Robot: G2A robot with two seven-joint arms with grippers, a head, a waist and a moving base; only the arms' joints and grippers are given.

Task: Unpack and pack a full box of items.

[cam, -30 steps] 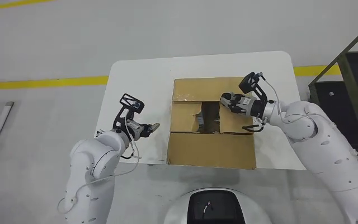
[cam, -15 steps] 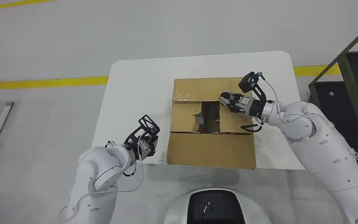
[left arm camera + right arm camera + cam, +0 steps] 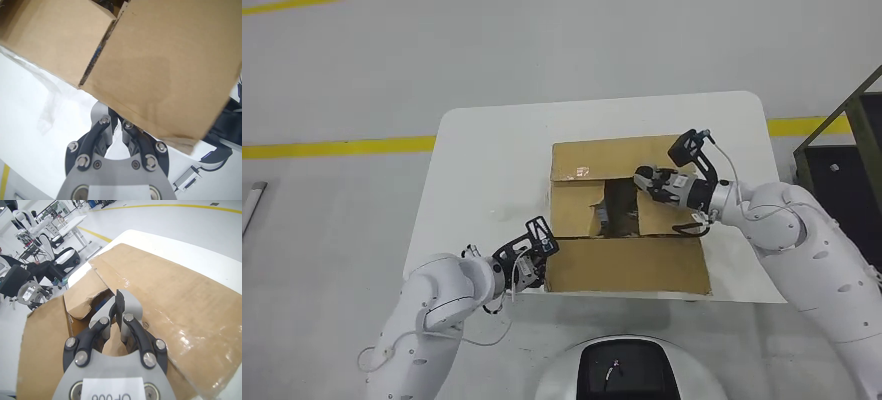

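Right now you have one cardboard box (image 3: 689, 262) on the white table (image 3: 492, 160), and its top is only partly closed. Count four flaps. The far flap (image 3: 602, 158) lies flat with glossy clear tape (image 3: 170, 317) across it. The near flap (image 3: 160, 75) reaches toward the robot. The left inner flap (image 3: 572, 208) has a torn, curled edge, and the right inner flap (image 3: 662, 215) faces it. Between the two inner flaps a dark gap stays open, and through it you see the contents (image 3: 610, 215): dark shapes with a touch of blue, too shadowed to name or count.

You have two grippers at work, one at each side of the box. Your right gripper (image 3: 116, 303) sits at the opening, by the near edge of the far flap and above the right inner flap. Its pads are pressed together, and you cannot tell whether any cardboard is pinched between them. Your left gripper (image 3: 118, 121) is at the box's near left corner, tucked under the edge of the near flap. The cardboard covers its tip, so though it is closed, you cannot tell whether it holds the flap.

The box's side walls are mostly hidden from above by the flaps. The left wrist view shows the left inner flap beside the near flap.
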